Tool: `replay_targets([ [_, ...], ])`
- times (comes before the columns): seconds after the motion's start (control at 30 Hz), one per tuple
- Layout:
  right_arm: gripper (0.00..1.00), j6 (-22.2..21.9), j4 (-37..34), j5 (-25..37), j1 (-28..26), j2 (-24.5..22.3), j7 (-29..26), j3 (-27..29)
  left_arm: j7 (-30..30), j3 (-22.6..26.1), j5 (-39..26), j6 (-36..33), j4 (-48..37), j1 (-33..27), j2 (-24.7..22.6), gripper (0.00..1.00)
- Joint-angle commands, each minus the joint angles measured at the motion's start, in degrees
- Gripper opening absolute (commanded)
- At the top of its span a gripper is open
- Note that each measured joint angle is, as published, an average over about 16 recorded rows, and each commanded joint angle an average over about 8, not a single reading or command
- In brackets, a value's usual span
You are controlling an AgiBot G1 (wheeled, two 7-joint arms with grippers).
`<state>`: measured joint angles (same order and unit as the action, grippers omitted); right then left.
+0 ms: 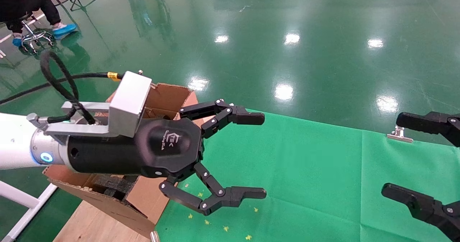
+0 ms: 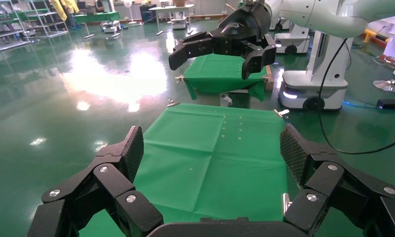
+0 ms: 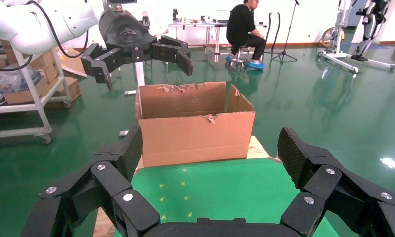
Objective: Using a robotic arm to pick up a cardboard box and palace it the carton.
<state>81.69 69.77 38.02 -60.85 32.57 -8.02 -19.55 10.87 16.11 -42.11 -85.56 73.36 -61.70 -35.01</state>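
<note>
My left gripper [image 1: 257, 155] is open and empty, held above the left end of the green cloth [image 1: 309, 177], just right of the carton [image 1: 158, 98]. The carton is a large brown box with ragged flaps and black foam [image 1: 115, 186] inside; it also shows in the right wrist view [image 3: 193, 131]. My right gripper [image 1: 402, 155] is open and empty at the right edge of the head view, over the cloth's right side. In the left wrist view my own gripper [image 2: 210, 148] is open over bare cloth. The small taped cardboard box is not in view.
The cloth covers a wooden table top [image 1: 93, 220] under the carton. A metal clip [image 1: 399, 136] holds the cloth's far edge. Small yellow marks [image 1: 215, 220] dot the cloth. A seated person [image 1: 28, 4] is on the shiny green floor at far left.
</note>
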Motion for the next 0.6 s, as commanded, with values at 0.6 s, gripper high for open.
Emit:
replay_targets([
  [0.6,1.00,0.0,0.0,0.0,0.0,0.0,0.0,0.0,0.0,0.0,0.0,0.0,0.0,0.0,0.0,1.00],
])
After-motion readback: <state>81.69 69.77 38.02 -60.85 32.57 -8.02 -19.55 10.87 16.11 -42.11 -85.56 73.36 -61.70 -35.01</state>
